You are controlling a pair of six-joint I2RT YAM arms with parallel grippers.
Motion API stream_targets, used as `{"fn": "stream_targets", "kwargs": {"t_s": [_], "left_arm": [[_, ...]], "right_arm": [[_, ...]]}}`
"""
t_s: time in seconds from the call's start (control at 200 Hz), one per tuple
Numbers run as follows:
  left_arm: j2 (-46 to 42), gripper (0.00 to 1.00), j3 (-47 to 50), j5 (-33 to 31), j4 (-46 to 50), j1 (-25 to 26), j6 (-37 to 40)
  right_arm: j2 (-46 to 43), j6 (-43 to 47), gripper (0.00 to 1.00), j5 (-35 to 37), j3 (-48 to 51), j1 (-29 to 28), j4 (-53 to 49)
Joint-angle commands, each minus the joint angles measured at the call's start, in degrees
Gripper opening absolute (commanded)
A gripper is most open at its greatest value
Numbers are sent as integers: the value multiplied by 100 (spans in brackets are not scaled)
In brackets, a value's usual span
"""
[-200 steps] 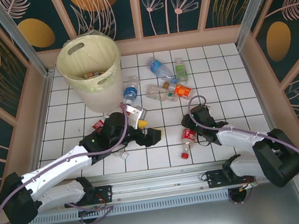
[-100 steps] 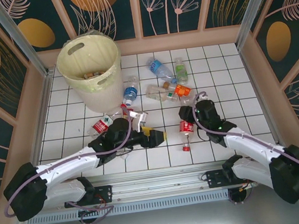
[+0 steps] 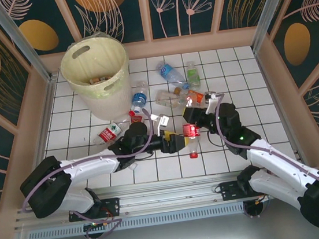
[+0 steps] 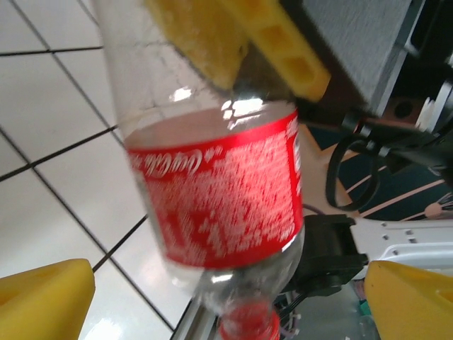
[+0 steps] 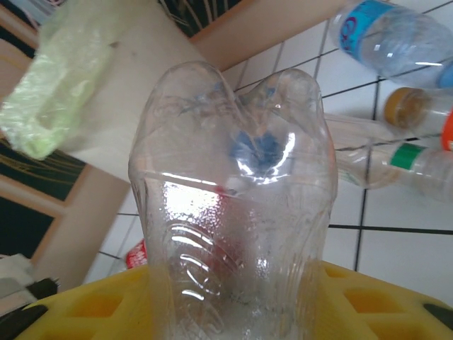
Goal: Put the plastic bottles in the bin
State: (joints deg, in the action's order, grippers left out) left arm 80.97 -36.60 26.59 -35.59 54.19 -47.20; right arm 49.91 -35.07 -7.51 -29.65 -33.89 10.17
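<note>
We see a bottle (image 4: 219, 198) of clear, glossy plastic, fingers (image 4: 42, 297) of matt yellow plastic, a bin (image 3: 107, 99) of matt cream plastic and a desk (image 3: 229, 70) of smooth, glossy white tiles.

A clear bottle (image 5: 233, 212) is seen base-first at the centre, clamped between the yellow pads (image 5: 368, 301) of the right gripper (image 5: 237, 322) along the lower edge. Behind it, at the upper left, the cream wall of the bin (image 5: 141, 92) is shown with a pale green liner (image 5: 64, 78) hanging blurred over it. On the white tiled table (image 5: 396, 262) at the upper right, 3 further bottles are laid close together: a blue-labelled bottle (image 5: 396, 39), a brown-capped bottle (image 5: 417, 106) and a green-banded bottle (image 5: 417, 163).
</note>
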Motion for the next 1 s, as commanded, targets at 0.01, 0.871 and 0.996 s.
{"fn": "stream_targets", "kwargs": {"t_s": [0.01,0.871,0.996], "left_arm": [[208,95,-332,239,-586,34,-76],[659,65,-533,273,-1037,60,-485],[563,58,-501,169,-1066,56,-505]], "right_arm": [[-96,-200,50,-358,-164,-102,429],[-325,-398,50,-191,-2,-332,635],[-377,-426,50,-138,38,-336,640]]}}
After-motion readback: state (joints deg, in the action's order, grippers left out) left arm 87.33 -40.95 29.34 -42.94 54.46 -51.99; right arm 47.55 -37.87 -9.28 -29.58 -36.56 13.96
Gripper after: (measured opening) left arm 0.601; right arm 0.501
